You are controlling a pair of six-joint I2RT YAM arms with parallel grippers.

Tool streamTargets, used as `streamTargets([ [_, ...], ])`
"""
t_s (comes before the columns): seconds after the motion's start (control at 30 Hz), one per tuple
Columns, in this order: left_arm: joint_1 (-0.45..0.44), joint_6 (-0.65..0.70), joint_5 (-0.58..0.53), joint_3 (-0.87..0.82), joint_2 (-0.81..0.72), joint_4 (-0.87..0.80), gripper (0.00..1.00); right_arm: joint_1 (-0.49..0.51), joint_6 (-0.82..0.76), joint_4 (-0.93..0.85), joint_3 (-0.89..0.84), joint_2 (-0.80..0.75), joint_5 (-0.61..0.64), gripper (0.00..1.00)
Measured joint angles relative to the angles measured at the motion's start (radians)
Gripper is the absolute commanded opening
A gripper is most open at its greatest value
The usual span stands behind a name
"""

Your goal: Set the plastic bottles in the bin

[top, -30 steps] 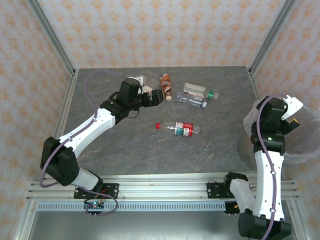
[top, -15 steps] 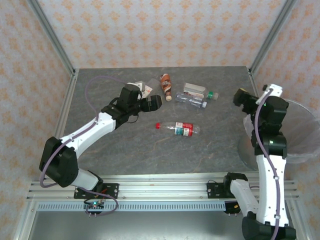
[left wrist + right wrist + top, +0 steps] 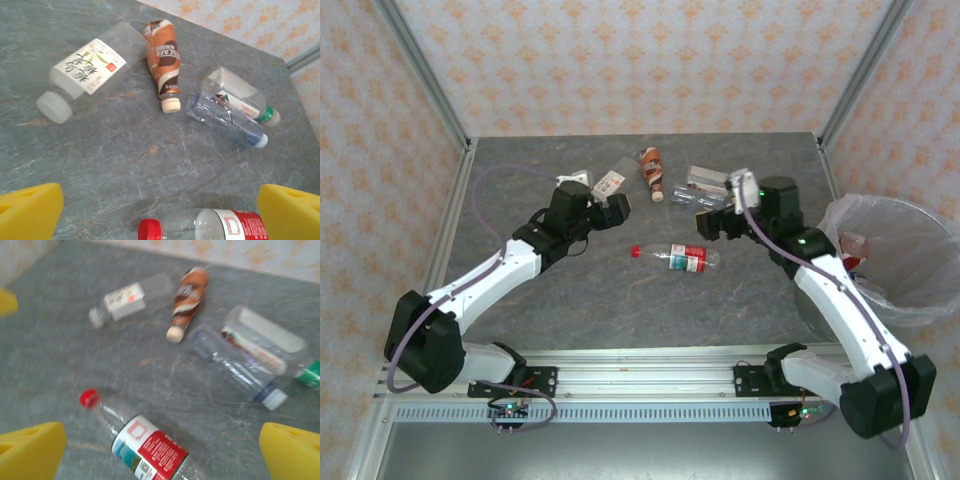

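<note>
Five plastic bottles lie on the grey table. A white-label bottle (image 3: 610, 183) (image 3: 89, 67), a brown bottle (image 3: 651, 172) (image 3: 162, 55), a green-capped clear bottle (image 3: 713, 181) (image 3: 240, 95) and a crumpled clear bottle (image 3: 700, 200) (image 3: 235, 367) sit at the back. A red-capped, red-label bottle (image 3: 686, 258) (image 3: 150, 447) lies nearer. My left gripper (image 3: 617, 208) (image 3: 160, 212) is open, left of that bottle's cap (image 3: 150, 230). My right gripper (image 3: 712, 225) (image 3: 160, 450) is open above the red-label bottle. The bin (image 3: 910, 300) stands at the right.
A bottle with a reddish label (image 3: 854, 244) lies inside the bin's bag. Metal frame posts and patterned walls enclose the table on three sides. Bare grey table (image 3: 620, 310) stretches in front of the bottles.
My right arm has swung left from over the bin to above the red-label bottle. My left gripper has drawn back slightly toward the near left.
</note>
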Motion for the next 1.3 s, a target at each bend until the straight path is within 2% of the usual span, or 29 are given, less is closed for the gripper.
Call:
streamTargets([
  [0.27,0.000,-0.052,-0.146,-0.035,-0.079,-0.035,1.00,0.146,-0.206,-0.061,0.035,0.276,0.018,0.99],
  [0.57,0.016,-0.131,-0.272,-0.120,-0.164,-0.079,1.00,0.257,-0.396,-0.211,0.246,0.560,0.117,0.99],
  [0.87,0.030,-0.163,-0.301,-0.146,-0.214,-0.108,1.00,0.290,-0.473,-0.372,0.416,0.777,0.244,0.99],
  [1.1,0.041,-0.171,-0.311,-0.167,-0.222,-0.117,1.00,0.290,-0.498,-0.430,0.477,0.869,0.272,0.91],
  [1.3,0.048,-0.171,-0.311,-0.175,-0.229,-0.126,1.00,0.290,-0.506,-0.438,0.480,0.885,0.253,0.84],
])
